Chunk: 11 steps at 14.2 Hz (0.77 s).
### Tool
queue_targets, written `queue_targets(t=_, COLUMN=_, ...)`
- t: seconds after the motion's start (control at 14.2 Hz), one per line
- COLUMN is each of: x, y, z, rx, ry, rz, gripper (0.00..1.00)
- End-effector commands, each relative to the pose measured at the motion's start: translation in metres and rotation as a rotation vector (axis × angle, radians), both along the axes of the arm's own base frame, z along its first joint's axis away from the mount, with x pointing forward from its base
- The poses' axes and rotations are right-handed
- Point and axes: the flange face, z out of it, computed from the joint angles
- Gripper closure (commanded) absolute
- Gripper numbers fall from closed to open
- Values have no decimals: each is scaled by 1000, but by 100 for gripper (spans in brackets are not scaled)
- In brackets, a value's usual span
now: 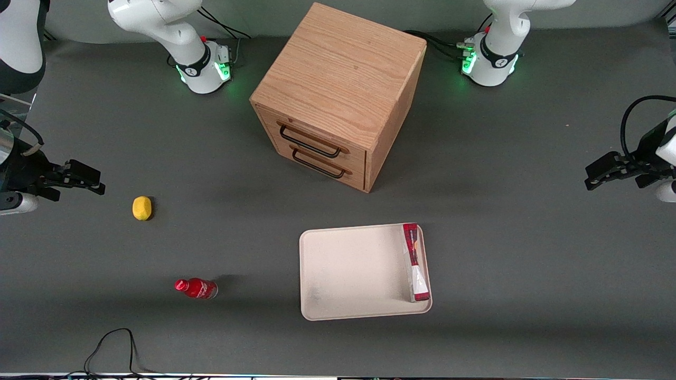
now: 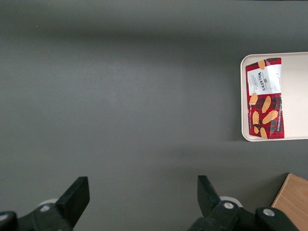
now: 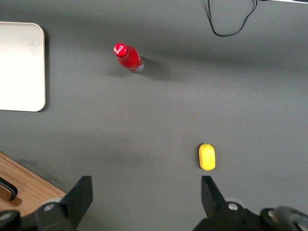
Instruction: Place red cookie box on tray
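Already the red cookie box (image 1: 415, 262) stands on its long narrow side in the tray (image 1: 348, 272), along the tray's edge nearest the pincer (image 1: 599, 174). That pincer hangs well away over the bare bench (image 1: 528, 237), fingers wide apart, holding nothing.

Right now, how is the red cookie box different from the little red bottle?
The red cookie box is a long, flat carton; the red bottle is small and round with a cap. The box stands in the tray along one short rim; the bottle sits on the bare table, toward the parked arm's end. The box shows white and orange patches; the bottle is nearly all red. The gripper hangs open, away from both.
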Motion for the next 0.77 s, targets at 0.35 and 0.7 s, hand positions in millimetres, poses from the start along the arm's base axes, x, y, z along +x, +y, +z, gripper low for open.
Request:
queue_targets(t=0.35, x=-25, y=-11, z=40, rx=0, ry=43, rz=4, gripper=0)
queue_targets(t=0.7, x=-32, y=-3, z=37, rx=10, ry=81, rz=-1, gripper=0)
